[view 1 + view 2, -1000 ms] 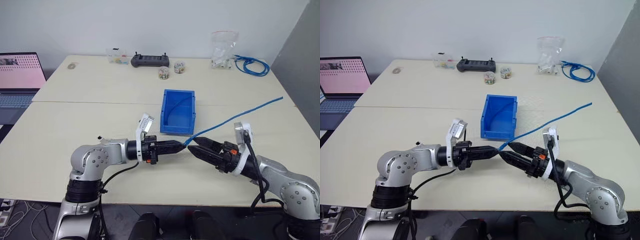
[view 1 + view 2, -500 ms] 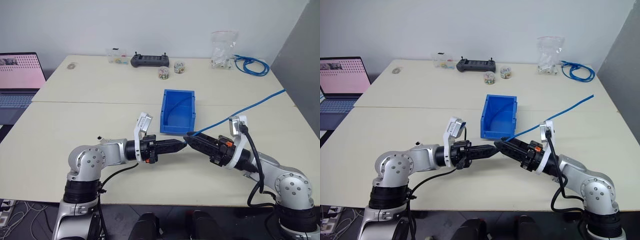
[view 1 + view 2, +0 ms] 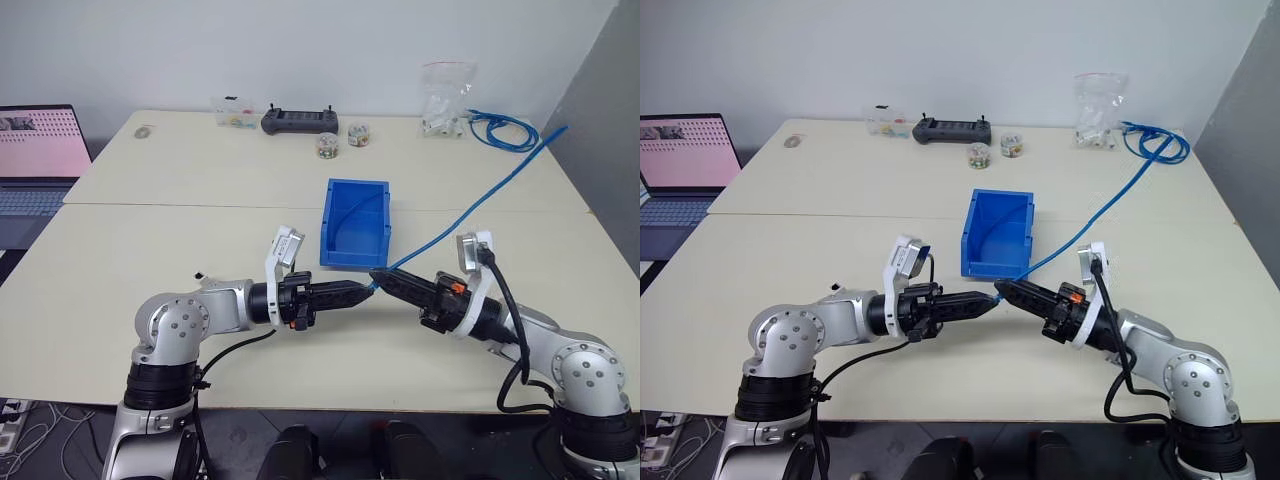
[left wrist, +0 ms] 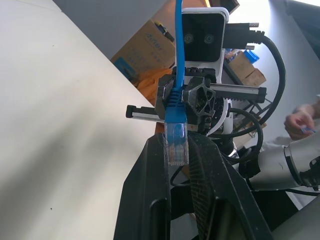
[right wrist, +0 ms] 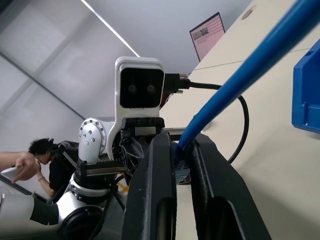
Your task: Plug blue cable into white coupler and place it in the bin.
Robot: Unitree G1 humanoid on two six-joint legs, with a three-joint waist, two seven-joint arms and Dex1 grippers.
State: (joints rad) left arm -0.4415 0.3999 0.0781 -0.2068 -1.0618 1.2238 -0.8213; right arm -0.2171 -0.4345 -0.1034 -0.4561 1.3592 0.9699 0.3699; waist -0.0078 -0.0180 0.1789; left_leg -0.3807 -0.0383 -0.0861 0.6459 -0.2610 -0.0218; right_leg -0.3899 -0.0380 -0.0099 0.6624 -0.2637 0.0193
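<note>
The blue cable (image 3: 470,210) rises from between my two grippers toward the table's back right, its far end in the air. Its clear plug (image 4: 176,146) is pinched in my left gripper (image 4: 177,142), which is shut and points right, just in front of the bin. My right gripper (image 5: 181,145) faces it tip to tip and is shut on the cable just behind the plug's blue boot (image 4: 176,102). In the left eye view the tips meet near the right gripper (image 3: 380,277). The blue bin (image 3: 355,222) stands right behind them with a piece of blue cable in it. The white coupler is mostly hidden behind my left arm.
A laptop (image 3: 35,160) sits at the far left. Along the back edge are a black controller (image 3: 299,121), two small jars (image 3: 340,140), a clear bag of white parts (image 3: 445,100) and a looped blue cable bundle (image 3: 505,130). A person (image 5: 37,160) is behind me.
My right gripper moved in against the left gripper's tips and shut on the cable. The cable's free end swung up and toward the back. The left gripper kept still.
</note>
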